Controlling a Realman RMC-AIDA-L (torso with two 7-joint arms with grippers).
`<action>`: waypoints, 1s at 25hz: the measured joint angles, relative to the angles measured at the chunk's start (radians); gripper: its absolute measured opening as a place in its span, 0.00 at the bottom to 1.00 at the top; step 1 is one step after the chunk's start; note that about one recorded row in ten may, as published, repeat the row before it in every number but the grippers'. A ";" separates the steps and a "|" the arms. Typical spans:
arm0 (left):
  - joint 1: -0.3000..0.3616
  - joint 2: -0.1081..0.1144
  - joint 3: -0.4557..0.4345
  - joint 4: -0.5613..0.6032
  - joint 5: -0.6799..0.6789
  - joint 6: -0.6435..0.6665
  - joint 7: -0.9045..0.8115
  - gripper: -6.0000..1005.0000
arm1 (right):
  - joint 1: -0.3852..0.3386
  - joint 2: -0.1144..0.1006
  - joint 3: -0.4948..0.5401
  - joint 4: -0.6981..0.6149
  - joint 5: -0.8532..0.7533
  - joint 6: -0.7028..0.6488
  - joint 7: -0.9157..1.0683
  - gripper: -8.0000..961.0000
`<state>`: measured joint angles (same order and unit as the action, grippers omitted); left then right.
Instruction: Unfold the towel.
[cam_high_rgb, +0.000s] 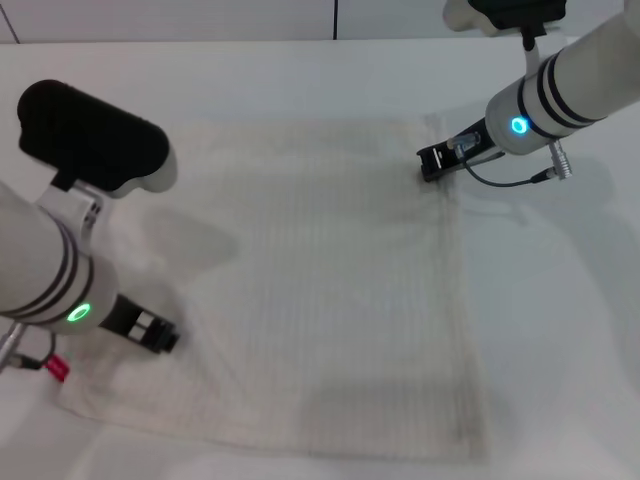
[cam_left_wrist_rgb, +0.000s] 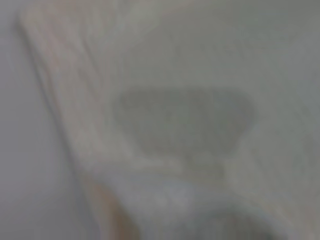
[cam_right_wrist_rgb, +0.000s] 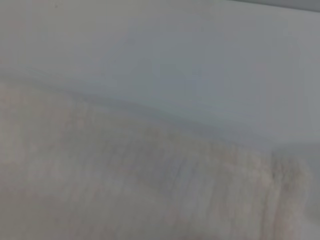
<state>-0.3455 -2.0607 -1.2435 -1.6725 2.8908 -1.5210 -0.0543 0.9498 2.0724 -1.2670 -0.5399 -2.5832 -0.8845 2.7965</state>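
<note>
Cream-white towel (cam_high_rgb: 330, 290) lies spread across the counter (cam_high_rgb: 560, 330), left pincer (cam_high_rgb: 160, 335) lower left, right pincer (cam_high_rgb: 432, 162) upper right, the left part open and empty, the right closed on the towel's corner.

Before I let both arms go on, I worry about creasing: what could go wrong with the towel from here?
The left gripper sits low at the near-left part of the towel, where the cloth looks rumpled; a pull there may drag it into folds. The right gripper is at the far-right edge, so uneven pulls by the two arms could skew the cloth on the table.
</note>
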 joint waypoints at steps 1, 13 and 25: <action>0.005 0.001 -0.006 -0.003 0.001 -0.018 -0.002 0.53 | 0.000 0.000 0.000 0.000 0.000 0.000 0.000 0.02; 0.072 0.039 -0.041 -0.143 0.003 -0.124 -0.030 0.53 | -0.006 0.000 -0.002 -0.011 0.000 0.000 0.000 0.02; 0.126 -0.002 -0.238 -0.144 0.003 0.616 0.328 0.53 | -0.363 0.009 -0.203 -0.601 0.079 0.063 -0.016 0.03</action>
<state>-0.2196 -2.0625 -1.4812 -1.8166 2.8942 -0.9054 0.2738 0.5866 2.0819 -1.4701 -1.1405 -2.5041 -0.8213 2.7808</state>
